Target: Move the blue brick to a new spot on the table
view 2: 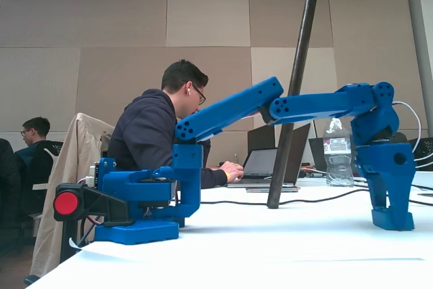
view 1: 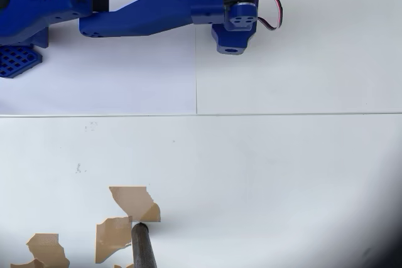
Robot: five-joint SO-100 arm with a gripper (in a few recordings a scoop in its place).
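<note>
Arm state: the blue 3D-printed plastic arm is stretched across the far edge of the overhead view. Its claw (view 1: 231, 41) points straight down, and in the fixed view the claw (view 2: 392, 216) has its lower end resting on, or just above, the large flat white desk (view 2: 270, 252) at the right.

Claw: clenched, most likely on something. The jaws are blue on blue and are seen from above and side-on only.

Small square blue plastic brick: you will not pick it out as a separate thing in either view. My guess is that it sits under or between the jaws, since the rest of the desk (view 1: 282, 167) shows no brick. The paler white paper sheet (view 1: 125, 86) is bare too, as are the torn brown patches (view 1: 133, 202) near the dark rod (view 1: 143, 248).

Step in hand, as a judgement: set-down at the far right spot.

Next move calls for: open the claw before you lift. Raise slowly and watch for a blue square left behind on the desk. If it is carried, set it down again
</note>
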